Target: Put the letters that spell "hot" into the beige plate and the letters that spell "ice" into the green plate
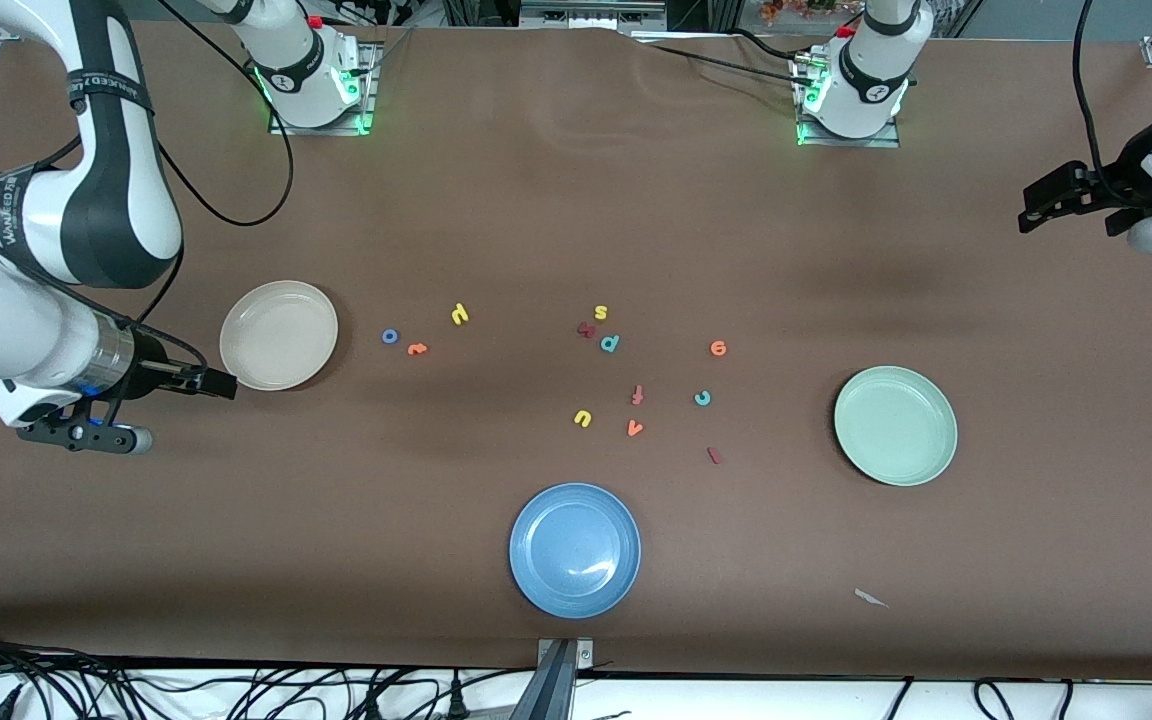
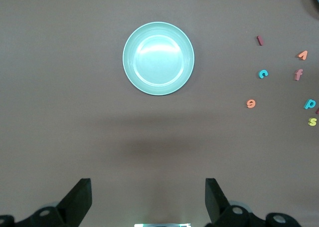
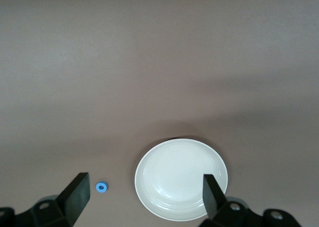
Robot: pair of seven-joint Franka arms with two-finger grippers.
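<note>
Front view: beige plate (image 1: 278,335) beside open right end effector (image 1: 219,384).

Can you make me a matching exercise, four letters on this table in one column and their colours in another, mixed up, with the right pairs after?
Letters:
1. o, nearest the beige plate
2. c
3. i
4. h

Colours:
A. dark red
B. yellow
C. blue
D. teal

Pairs: 1-C, 2-D, 3-A, 4-B
</note>
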